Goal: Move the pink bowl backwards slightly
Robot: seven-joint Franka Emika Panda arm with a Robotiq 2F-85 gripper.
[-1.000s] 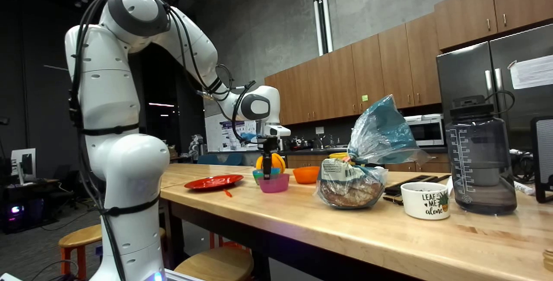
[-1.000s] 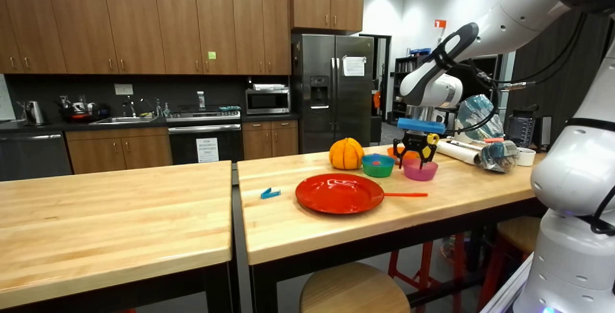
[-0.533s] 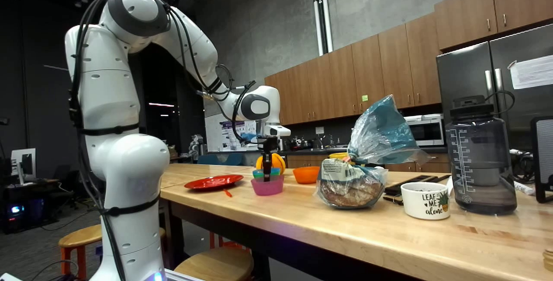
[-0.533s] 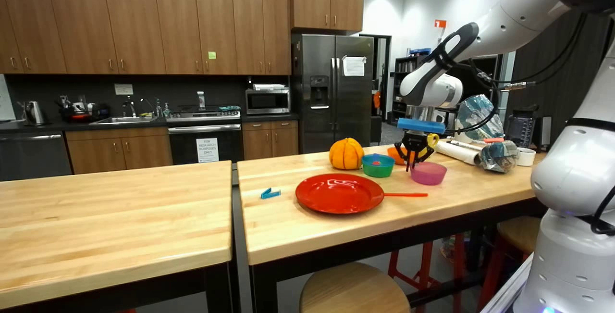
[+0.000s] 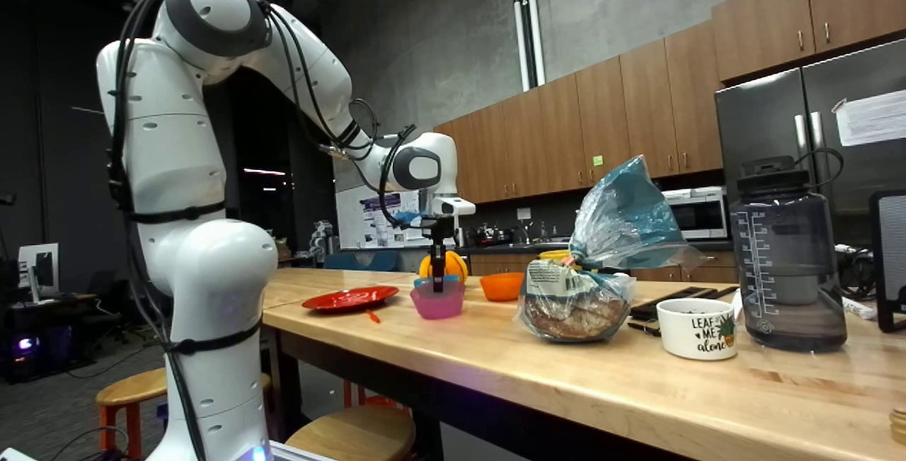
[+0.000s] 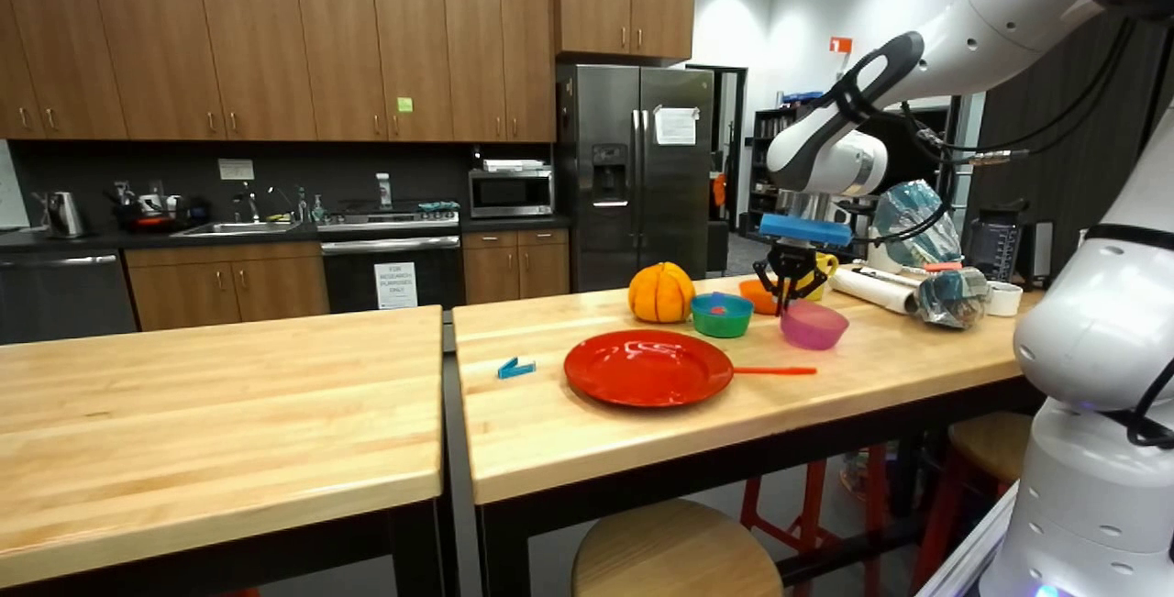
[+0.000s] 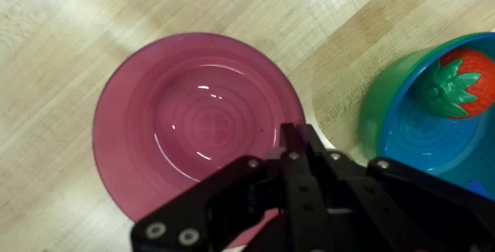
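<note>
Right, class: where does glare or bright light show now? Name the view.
Wrist view: small white glints inside the pink bowl, pale glare on the wooden tabletop; in an exterior view, a bright light patch on the pale wall beyond the stainless-steel refrigerator.

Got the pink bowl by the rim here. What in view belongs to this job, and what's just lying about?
Part of the job:
pink bowl
gripper, closed on that bowl's rim

Just lying about:
green bowl, close by
strawberry
orange bowl
red plate
orange pumpkin
bagged loaf
white pot
water bottle
</note>
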